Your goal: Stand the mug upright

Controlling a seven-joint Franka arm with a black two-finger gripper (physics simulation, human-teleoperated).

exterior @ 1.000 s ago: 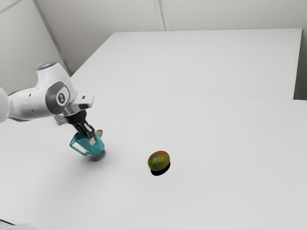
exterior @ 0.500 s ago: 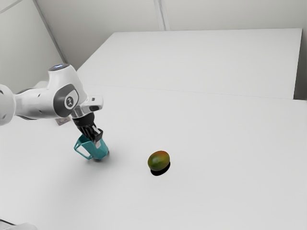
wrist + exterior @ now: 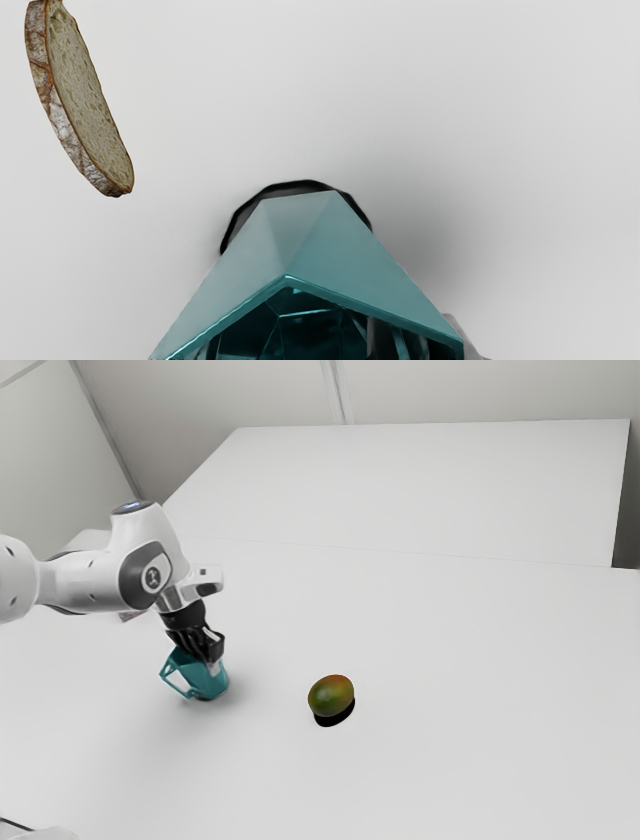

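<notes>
1. I have my gripper (image 3: 212,662) closed on the wall of the teal mug (image 3: 205,682), one finger inside it and the other outside.
2. The mug is at the exterior view's left, leaning a little, mouth up, its handle (image 3: 173,687) toward that same side. Its base is down close to the bench (image 3: 450,770); I can't tell whether it touches.
3. A mango (image 3: 331,696) sits apart from it, toward the exterior view's right.
4. My wrist view has a bread slice (image 3: 82,95) near the mug, not touching.
</notes>
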